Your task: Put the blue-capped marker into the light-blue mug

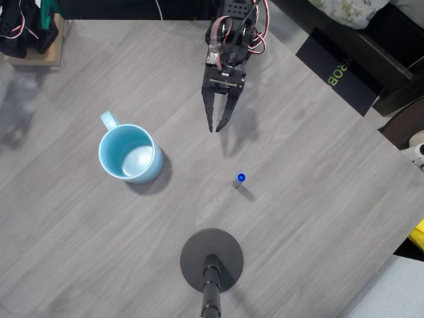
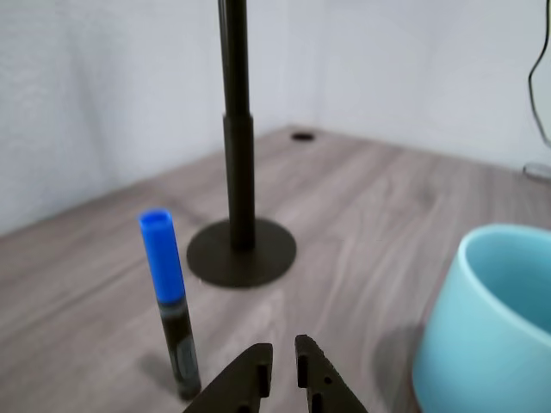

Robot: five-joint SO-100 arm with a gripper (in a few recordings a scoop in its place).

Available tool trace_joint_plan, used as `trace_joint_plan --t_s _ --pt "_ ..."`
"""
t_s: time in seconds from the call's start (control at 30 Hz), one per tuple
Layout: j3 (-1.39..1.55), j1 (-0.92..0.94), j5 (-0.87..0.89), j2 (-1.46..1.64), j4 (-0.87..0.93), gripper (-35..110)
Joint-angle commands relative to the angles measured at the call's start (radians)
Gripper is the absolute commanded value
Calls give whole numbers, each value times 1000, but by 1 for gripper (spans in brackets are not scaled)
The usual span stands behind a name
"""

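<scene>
Nothing done yet; the blue-capped marker (image 1: 240, 179) stands upright on the grey surface (image 1: 318, 199), well apart from the empty light-blue mug (image 1: 130, 153); the gripper (image 1: 216, 128) hovers near the marker, fingertips nearly together, holding nothing; grasping and dropping remain.

The marker (image 1: 240, 179) stands upright on the grey wooden table, bright blue cap on top, dark barrel below with its foot on the wood; from overhead it is just a small blue dot throwing a short shadow, while the wrist view (image 2: 170, 303) shows its whole thin length, free on all sides. The mug (image 1: 129, 153) sits upright and well apart from it, to the left in the overhead view: round, pale sky-blue, glossy pale inside with nothing in it, its small loop handle pointing to the upper left.
</scene>
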Motion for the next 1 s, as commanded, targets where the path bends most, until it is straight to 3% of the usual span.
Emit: trace_joint_plan --t_s 0.0,0.2,0.57,0.97 --pt "-186 -35 -72 -100 -37 6" --pt "-577 -8 -18 -574 -170 7" --pt "-443 -114 -57 -861 -561 19" --pt "-296 -155 -48 -966 -676 20"
